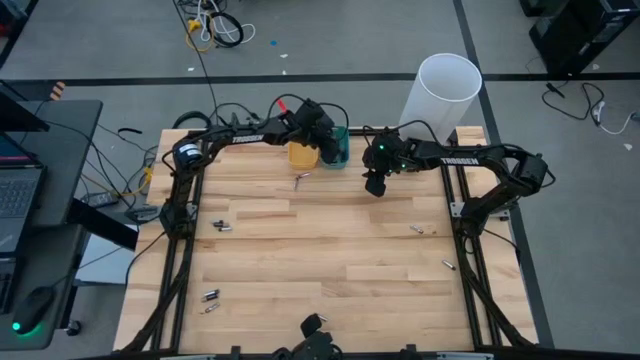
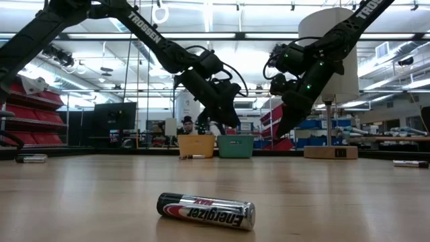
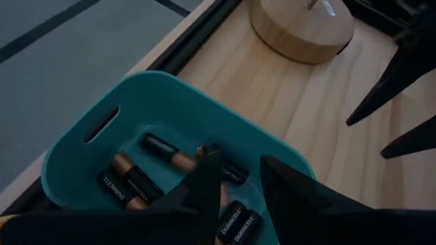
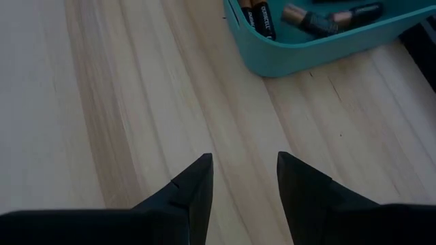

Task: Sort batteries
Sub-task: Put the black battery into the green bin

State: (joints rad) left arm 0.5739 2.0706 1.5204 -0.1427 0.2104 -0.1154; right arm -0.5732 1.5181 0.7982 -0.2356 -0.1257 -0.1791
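Observation:
The teal tray (image 3: pixel 88 153) holds several dark, copper-ended batteries (image 3: pixel 126 184). It stands beside the yellow tray (image 1: pixel 302 154) near the table's far edge. My left gripper (image 3: pixel 240 160) hangs open just above the teal tray's inside, holding nothing. My right gripper (image 4: pixel 244 160) is open over bare wood, to the right of the teal tray (image 4: pixel 306 51) and a little nearer, also with nothing between its fingers. Loose batteries lie on their sides around the table: two (image 1: pixel 300 180) in front of the trays, others at the left (image 1: pixel 222 225), right (image 1: pixel 418 229) and near left (image 1: pixel 210 296). A silver and black one (image 2: pixel 206 210) lies closest to the low camera.
A tall white cylinder (image 1: pixel 445 92) on a round wooden base (image 3: pixel 303 27) stands at the far right corner, close behind my right arm. A laptop (image 1: pixel 15 190) sits on a side desk to the left. Open wood lies between the scattered batteries.

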